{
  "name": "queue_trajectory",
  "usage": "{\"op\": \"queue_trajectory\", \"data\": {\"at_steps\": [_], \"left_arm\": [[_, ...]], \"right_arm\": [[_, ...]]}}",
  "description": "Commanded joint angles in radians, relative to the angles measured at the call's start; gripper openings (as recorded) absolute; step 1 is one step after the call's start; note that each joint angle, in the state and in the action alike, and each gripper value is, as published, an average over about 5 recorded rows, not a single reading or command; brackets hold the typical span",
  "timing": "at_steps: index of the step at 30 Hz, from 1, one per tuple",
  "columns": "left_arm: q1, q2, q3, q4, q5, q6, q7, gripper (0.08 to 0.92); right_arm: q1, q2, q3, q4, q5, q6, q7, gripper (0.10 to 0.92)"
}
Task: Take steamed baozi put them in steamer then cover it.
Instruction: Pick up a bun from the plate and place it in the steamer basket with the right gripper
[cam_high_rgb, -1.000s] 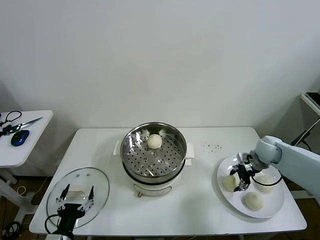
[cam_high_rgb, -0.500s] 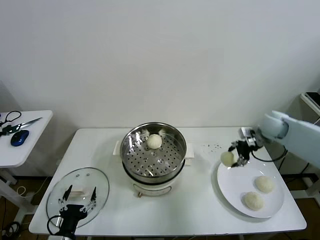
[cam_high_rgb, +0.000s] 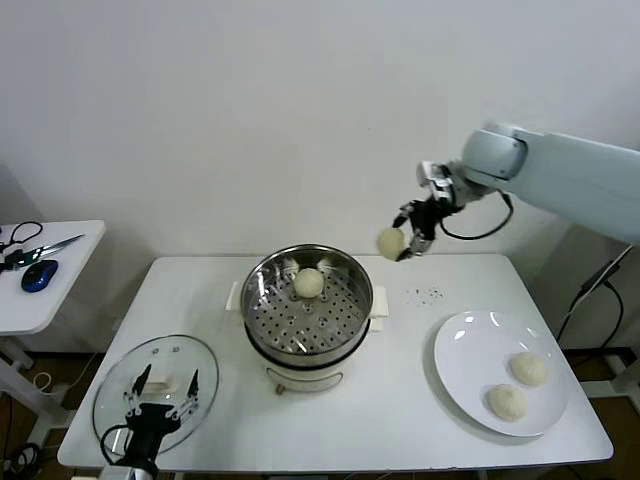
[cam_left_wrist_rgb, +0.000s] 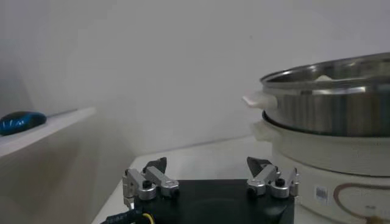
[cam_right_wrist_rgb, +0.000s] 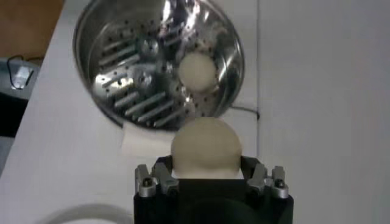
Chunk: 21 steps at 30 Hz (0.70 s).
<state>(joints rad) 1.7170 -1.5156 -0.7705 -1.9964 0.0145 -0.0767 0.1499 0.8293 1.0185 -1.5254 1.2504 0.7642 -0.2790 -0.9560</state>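
While gripped, the smooth domed baozi hangs to the right of the perforated steel steamer.

The right arm reaches in from the right side at shoulder height, its pale upper link sloping down toward the wrist, with a dark cable looping beneath. The right gripper hangs high in the air, tilted downward, its jaws closed around a baozi that fills the gap between them. The left arm stays low at the near left, and the left gripper points forward with jaws spread wide, holding nothing.
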Motion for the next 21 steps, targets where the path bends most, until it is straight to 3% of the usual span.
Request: {"op": "queue_trajectory", "data": {"at_steps": [1,8,21], "left_arm": [[0.0,0.011,-0.003,-0.004,-0.002,0.005,0.001,0.823],[0.004,0.019,-0.006,0.005,-0.006,0.001,0.0,0.823],[0.005,0.019,-0.003,0.012,-0.004,-0.001,0.001,0.823]], "right_arm": [[-0.041,0.323,-0.018,-0.088,0.095,-0.032,0.043,0.704],[-0.14,0.424,-0.021,-0.15,0.077,-0.04,0.057,0.704],[-0.237,0.478,-0.043,-0.179,0.075,-0.07,0.11,0.696]]}}
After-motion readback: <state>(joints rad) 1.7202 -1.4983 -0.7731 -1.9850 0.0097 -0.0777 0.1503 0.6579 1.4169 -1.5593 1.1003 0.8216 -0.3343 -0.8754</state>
